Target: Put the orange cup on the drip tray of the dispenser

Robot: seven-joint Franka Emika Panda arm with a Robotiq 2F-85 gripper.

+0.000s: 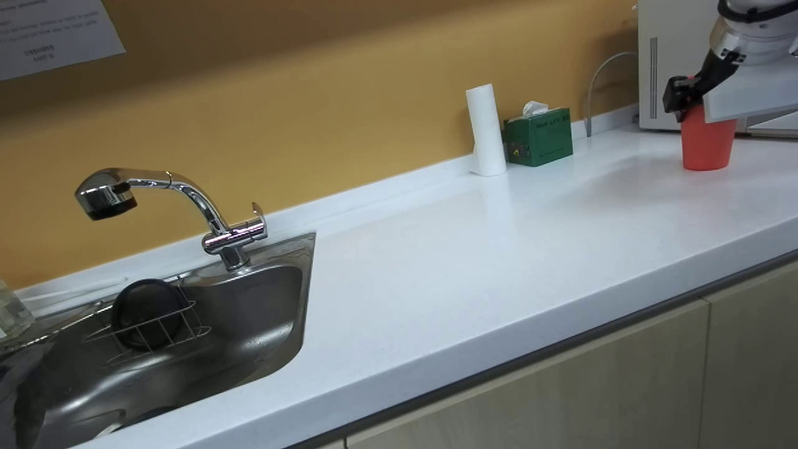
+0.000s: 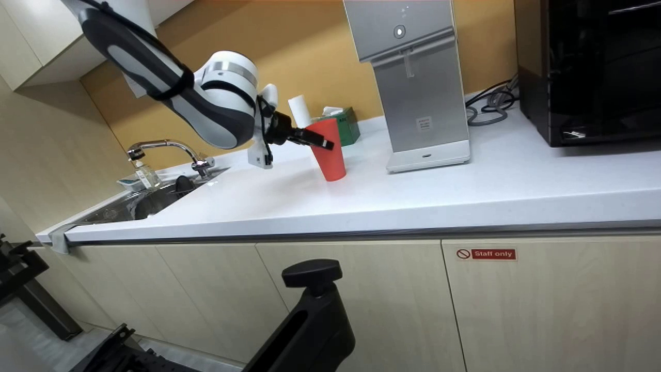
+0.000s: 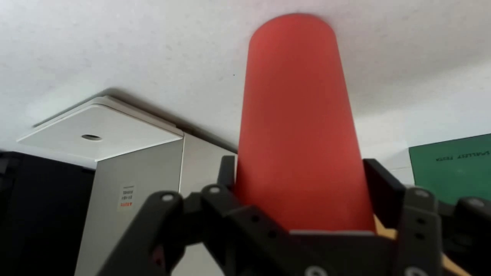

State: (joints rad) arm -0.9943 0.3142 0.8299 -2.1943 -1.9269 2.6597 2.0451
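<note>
The orange cup (image 1: 708, 144) stands upright on the counter, in both exterior views (image 2: 330, 163) and large in the wrist view (image 3: 295, 107). My gripper (image 3: 299, 168) has one finger on each side of its upper part. Both fingers lie close against its sides; whether they press on it is unclear. The fingers also show in both exterior views (image 1: 682, 100) (image 2: 320, 140). The rim is partly hidden by the gripper. The dispenser (image 2: 423, 98) stands beside the cup, its drip tray (image 2: 431, 157) bare. The tray also shows in the wrist view (image 3: 111, 126), left of the cup.
A green tissue box (image 1: 548, 137) and white cylinder (image 1: 486, 131) stand by the wall. A sink (image 1: 249, 312) with a faucet (image 1: 230, 240) is farther along the counter. A black appliance (image 2: 604, 77) and coiled cables (image 2: 490, 106) are beyond the dispenser.
</note>
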